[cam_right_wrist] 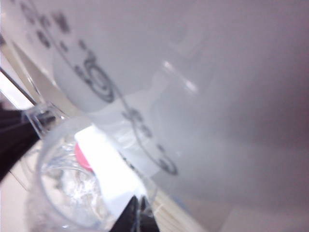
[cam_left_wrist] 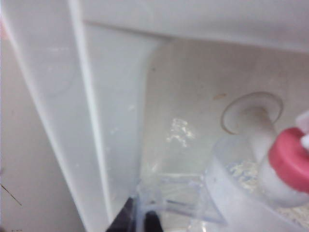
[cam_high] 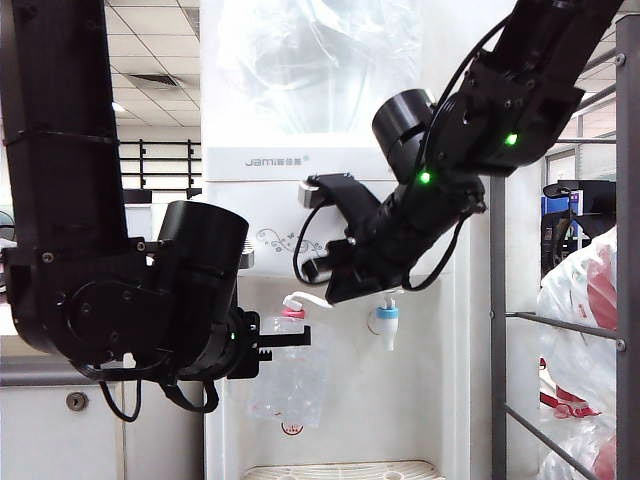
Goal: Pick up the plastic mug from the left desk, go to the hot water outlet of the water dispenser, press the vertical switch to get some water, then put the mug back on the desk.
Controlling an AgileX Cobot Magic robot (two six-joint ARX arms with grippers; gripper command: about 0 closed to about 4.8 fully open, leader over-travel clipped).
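Exterior view: the water dispenser fills the centre, clear bottle on top, logo strip at about 11 o'clock from the middle. Left arm comes in from 9 o'clock; left pincer is clamped on the handle of the plastic mug, holding it upright in the dispenser recess right under the hot water outlet with the red collar. The blue-collared tap sits just beside it at 3 o'clock, nothing under it. Right arm drops in from 1 o'clock; right pincer is together, its tip at the vertical switch of the red tap, contact itself too small to confirm. The left desk shows only at 8 o'clock: pale top edge, grey cabinet front with a round lock. Left wrist view: black pincer fingertips closed on the mug's clear handle, mug rim just below the red collar, white recess wall behind. Right wrist view: blurred; right pincer tips shut together, against the white lever as far as I can tell, mug mouth directly beneath, red collar visible through it, grey scroll ornaments on the panel behind.
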